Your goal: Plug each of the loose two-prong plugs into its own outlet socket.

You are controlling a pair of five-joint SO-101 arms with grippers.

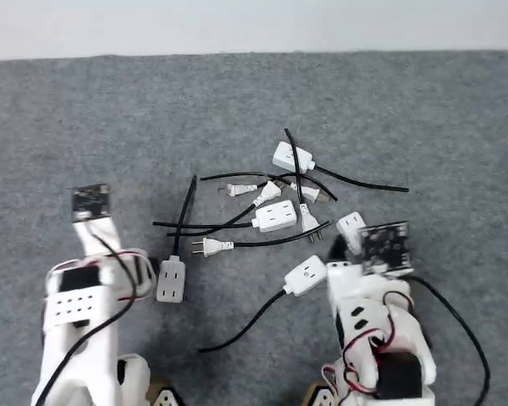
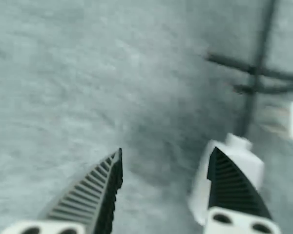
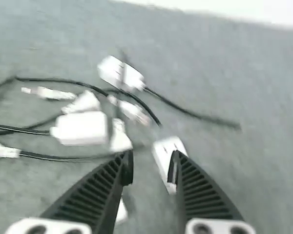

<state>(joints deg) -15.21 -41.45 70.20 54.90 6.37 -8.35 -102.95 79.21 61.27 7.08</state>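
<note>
Left fingers spread beside outlet socket, broad carpet beyond cables.

White plugs, outlet sockets clustered together, black cords crossing.

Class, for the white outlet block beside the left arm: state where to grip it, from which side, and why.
Grip the outlet block across its long sides, from above: it lies flat, cord leaving the far end. The open left tool likely spans it.
</note>
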